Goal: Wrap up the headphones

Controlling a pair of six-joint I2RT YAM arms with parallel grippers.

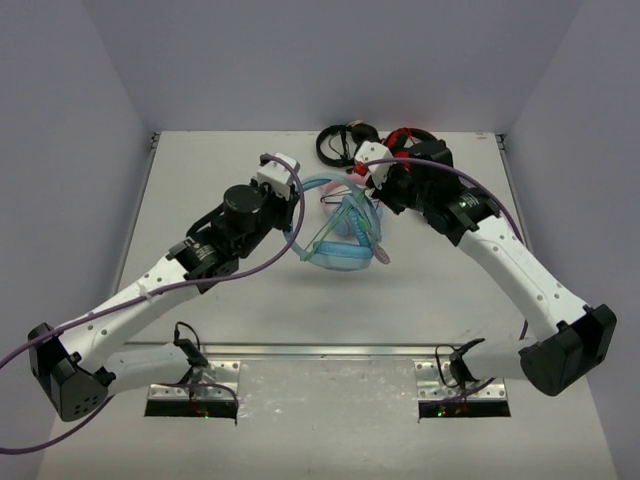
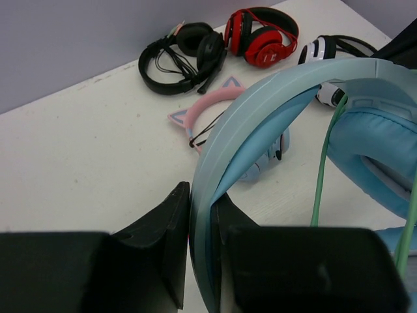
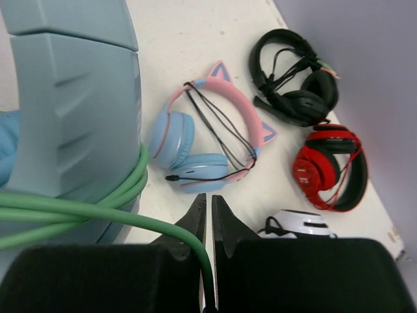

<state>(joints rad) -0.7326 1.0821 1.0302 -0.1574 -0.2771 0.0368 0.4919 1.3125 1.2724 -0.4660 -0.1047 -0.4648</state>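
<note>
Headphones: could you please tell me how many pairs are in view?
5: blue pair mid-table; cat-ear pair just beyond; black pair, red pair and white pair near the far edge, the white partly hidden.

place: probably a robot lab | evidence: white table (image 1: 200,180), plain walls (image 1: 320,60), bolted left arm (image 1: 130,300), right arm (image 1: 520,270)

Table (image 2: 78,150): cat-ear headset (image 3: 172,138), black headset (image 3: 306,104), red headset (image 3: 319,171), white-black headset (image 3: 301,225)
</note>
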